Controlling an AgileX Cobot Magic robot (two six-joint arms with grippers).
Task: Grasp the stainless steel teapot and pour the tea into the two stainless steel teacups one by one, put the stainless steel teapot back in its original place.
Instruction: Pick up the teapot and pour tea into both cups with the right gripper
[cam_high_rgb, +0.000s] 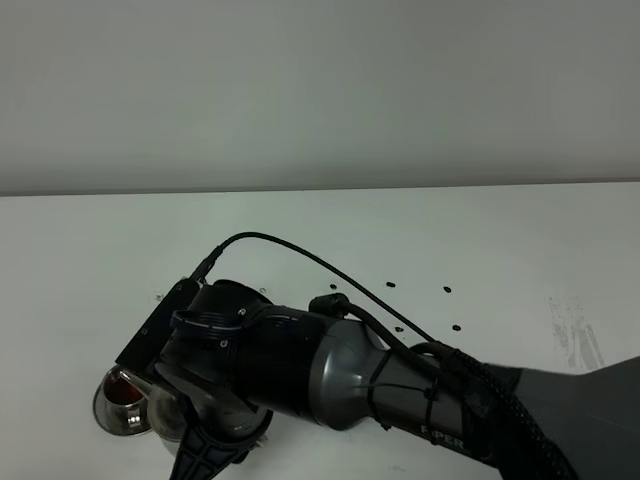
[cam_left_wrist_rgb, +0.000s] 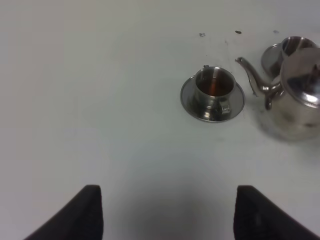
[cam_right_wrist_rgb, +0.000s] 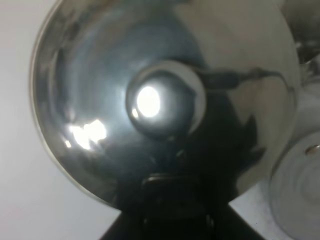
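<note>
The shiny, squat stainless steel teapot (cam_left_wrist_rgb: 300, 100) is held just above the white table (cam_high_rgb: 450, 230). Its domed lid mirrors the room, with a round knob (cam_right_wrist_rgb: 165, 100) on top. Its thin curved spout (cam_left_wrist_rgb: 250, 72) points towards a small stainless steel teacup (cam_left_wrist_rgb: 214, 86) just beside it. That cup holds reddish-brown tea and sits on a round steel saucer (cam_left_wrist_rgb: 187, 97). A second teacup (cam_left_wrist_rgb: 297, 45) on its own saucer (cam_left_wrist_rgb: 270, 59) stands close behind the pot. I cannot see what is in it.

From overhead the pot is low on the left side of the table. It is almost wholly covered by the dark right arm (cam_high_rgb: 340, 375), which reaches across the middle. Only a sliver of steel shows there, next to the tea-filled cup.

The right gripper (cam_right_wrist_rgb: 167, 192) is clamped tight at the lid's edge, grasping the pot. The loop handle is hidden under the black fingers, and in the left wrist view it is cut off by the frame. The left gripper (cam_left_wrist_rgb: 170, 215) hangs above bare table with its fingers (cam_left_wrist_rgb: 90, 215) spread wide and nothing between them.

The only writing is pale lettering (cam_high_rgb: 445, 437) on the right arm's sleeve. It is partly hard to make out, and just "PER" can be read. A few small black specks (cam_high_rgb: 447, 290) dot the tabletop.
</note>
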